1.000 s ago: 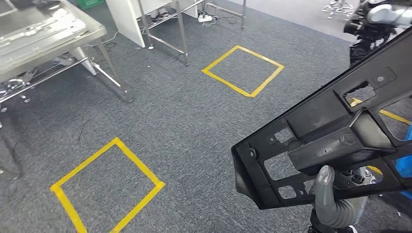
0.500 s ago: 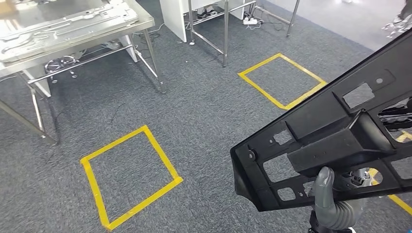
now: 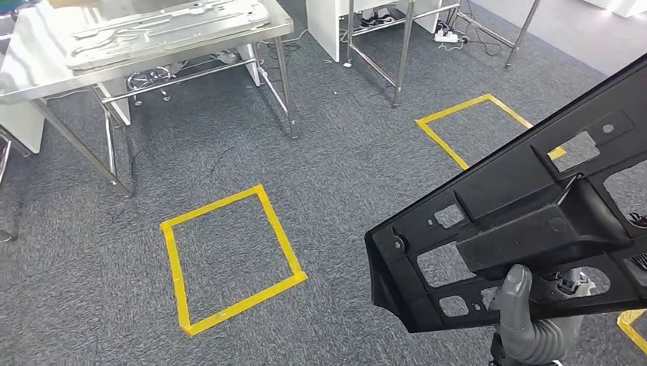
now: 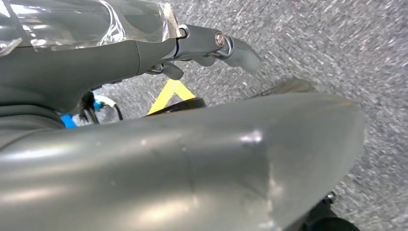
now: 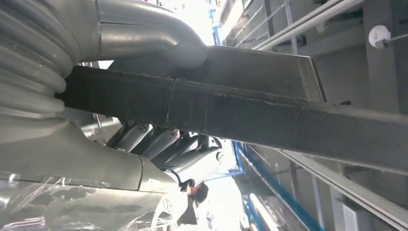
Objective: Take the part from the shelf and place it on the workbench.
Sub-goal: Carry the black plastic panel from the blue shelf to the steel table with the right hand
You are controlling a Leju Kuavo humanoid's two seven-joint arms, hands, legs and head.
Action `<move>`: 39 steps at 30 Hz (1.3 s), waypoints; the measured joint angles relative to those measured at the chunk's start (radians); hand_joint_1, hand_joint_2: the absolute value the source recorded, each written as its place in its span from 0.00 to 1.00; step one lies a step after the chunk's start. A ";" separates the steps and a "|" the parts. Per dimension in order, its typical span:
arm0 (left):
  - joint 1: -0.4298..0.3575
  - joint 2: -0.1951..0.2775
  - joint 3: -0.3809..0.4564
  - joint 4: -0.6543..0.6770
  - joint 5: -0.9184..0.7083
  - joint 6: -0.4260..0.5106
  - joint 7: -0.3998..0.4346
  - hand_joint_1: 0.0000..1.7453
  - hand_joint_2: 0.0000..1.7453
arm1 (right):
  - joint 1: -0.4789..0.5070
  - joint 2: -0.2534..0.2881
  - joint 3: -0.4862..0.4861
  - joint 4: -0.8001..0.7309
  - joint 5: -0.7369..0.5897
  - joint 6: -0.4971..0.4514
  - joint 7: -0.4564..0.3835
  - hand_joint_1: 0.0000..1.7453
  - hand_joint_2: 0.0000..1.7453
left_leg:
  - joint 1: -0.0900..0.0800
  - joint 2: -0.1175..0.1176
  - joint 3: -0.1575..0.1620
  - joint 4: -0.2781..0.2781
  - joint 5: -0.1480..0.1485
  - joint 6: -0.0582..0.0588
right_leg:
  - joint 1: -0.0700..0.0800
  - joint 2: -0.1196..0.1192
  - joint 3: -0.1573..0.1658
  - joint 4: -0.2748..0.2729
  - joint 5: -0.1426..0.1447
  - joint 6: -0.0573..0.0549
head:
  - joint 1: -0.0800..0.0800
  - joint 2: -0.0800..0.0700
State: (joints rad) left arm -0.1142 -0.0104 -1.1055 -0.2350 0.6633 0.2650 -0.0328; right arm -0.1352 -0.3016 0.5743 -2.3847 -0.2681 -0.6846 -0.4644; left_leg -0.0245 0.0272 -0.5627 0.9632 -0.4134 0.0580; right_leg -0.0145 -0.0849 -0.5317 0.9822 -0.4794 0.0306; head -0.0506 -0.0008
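1. Head view: the black part [image 3: 526,221] fills the lower right of the frame, tilted, above grey carpet. The right hand [image 3: 526,320] grips its lower edge, thumb up against it. The steel workbench [image 3: 46,72] stands upper left; a yellow tape square [image 3: 233,259] lies at centre left.
2. Left wrist view: the left hand [image 4: 211,48] holds nothing; its fingers look loosely curled over the carpet.
3. Right wrist view: thumb and fingers [image 5: 163,144] clamp the part's dark edge between them.
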 joint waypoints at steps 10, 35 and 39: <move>0.000 -0.007 0.000 0.000 -0.006 -0.017 -0.005 0.00 0.00 | 0.011 -0.003 -0.007 -0.005 -0.028 0.015 -0.024 1.00 1.00 | 0.019 -0.040 0.067 -0.024 -0.038 0.012 | -0.011 0.080 -0.168 0.281 -0.070 0.037 | 0.002 0.000; 0.000 0.005 0.000 0.005 -0.004 0.000 0.024 0.00 0.00 | 0.007 -0.008 -0.008 -0.005 -0.036 0.030 -0.016 1.00 1.00 | -0.013 -0.037 -0.050 -0.014 0.059 0.057 | -0.014 0.087 0.103 0.023 -0.123 0.024 | 0.007 0.000; -0.003 0.001 0.000 0.005 -0.004 0.000 0.024 0.00 0.00 | 0.004 -0.011 -0.008 -0.005 -0.035 0.032 -0.015 1.00 1.00 | -0.002 -0.044 -0.001 -0.032 0.030 0.044 | -0.015 0.088 -0.073 0.264 -0.172 0.039 | 0.008 0.000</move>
State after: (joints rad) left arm -0.1168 -0.0095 -1.1060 -0.2300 0.6592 0.2655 -0.0088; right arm -0.1310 -0.3126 0.5658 -2.3893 -0.3029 -0.6525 -0.4796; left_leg -0.0263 -0.0169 -0.5639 0.9310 -0.3833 0.1022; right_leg -0.0292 0.0027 -0.6042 1.2461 -0.6513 0.0697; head -0.0422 -0.0008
